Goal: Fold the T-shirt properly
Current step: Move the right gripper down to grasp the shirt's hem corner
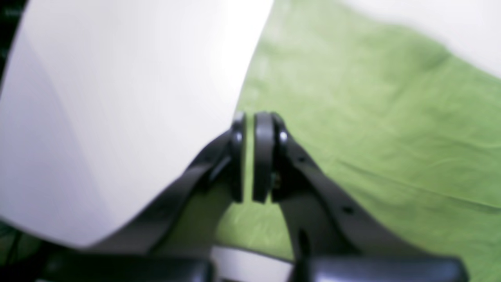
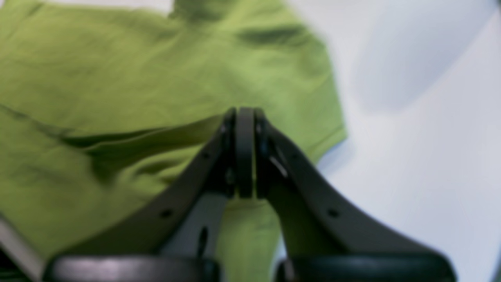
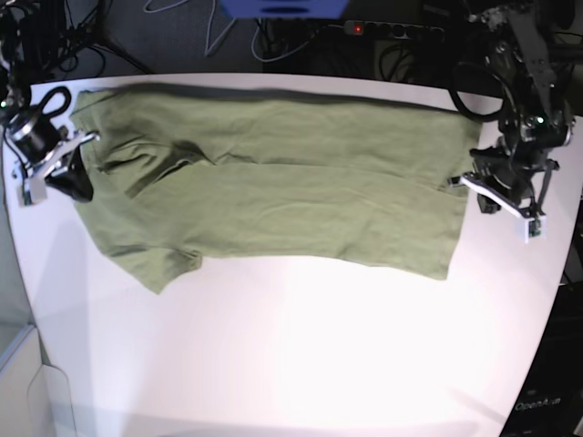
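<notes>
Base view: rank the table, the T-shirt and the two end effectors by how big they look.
1. table
2. T-shirt
3. left end effector and right end effector: about alike, too close to rank.

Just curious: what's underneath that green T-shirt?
The T-shirt lies spread on a white table, bare around it. Whatever might sit beneath the cloth is covered and cannot be seen.

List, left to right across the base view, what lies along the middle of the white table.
Right gripper, shut → olive-green short-sleeved cotton T-shirt, spread flat → left gripper, shut → bare white table edge.
</notes>
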You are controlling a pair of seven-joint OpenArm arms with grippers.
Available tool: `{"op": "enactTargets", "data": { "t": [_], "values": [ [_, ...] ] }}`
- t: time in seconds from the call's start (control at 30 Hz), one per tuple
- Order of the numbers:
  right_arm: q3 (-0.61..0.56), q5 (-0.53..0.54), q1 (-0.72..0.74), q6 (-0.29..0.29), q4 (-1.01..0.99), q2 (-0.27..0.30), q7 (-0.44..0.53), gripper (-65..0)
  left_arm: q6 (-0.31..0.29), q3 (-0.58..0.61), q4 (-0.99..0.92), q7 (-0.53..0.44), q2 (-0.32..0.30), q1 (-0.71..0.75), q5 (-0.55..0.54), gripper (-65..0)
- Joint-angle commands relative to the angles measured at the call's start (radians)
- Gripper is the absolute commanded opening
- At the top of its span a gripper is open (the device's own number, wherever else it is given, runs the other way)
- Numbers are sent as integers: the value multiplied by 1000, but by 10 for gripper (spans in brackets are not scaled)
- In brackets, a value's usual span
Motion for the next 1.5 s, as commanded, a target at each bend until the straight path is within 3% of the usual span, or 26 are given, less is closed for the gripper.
{"op": "enactTargets", "data": {
  "t": [0.0, 0.1, 0.2, 0.33, 0.43, 0.57, 0.73, 1.03, 1.47],
  "values": [
    [4, 9, 69, 6, 8, 20, -12, -641, 1, -2, 15, -22, -11, -26, -4, -613],
    [1, 9, 233, 46, -24, 20, -152, -615, 1, -2, 8, -12, -11, -52, -1, -613],
    [-11, 7, 390, 126, -96, 6, -259, -515, 1, -4, 10, 41, -11, -69, -1, -613],
    [-116, -2, 635, 244, -330, -45, -317, -377, 1, -4, 8, 92, -11, -93, 3, -613],
    [-217, -107, 781, 339, -501, -105, -316, -321, 1, -4, 11, 95, -11, -93, 6, -614],
    [-234, -291, 884, 339, -676, -212, -294, -302, 1, -4, 10, 95, -11, -90, 8, -614],
    [-232, -429, 941, 339, -819, -286, -192, -300, 2, -6, 10, 95, -11, -84, 8, -615],
    [-235, -438, 1003, 339, -1005, -312, -51, -300, 4, -6, 10, 95, -11, -70, 8, -616],
    [-238, -438, 967, 339, -1037, -333, -44, -286, 5, -6, 10, 95, -9, -80, 8, -616]
  ]
}}
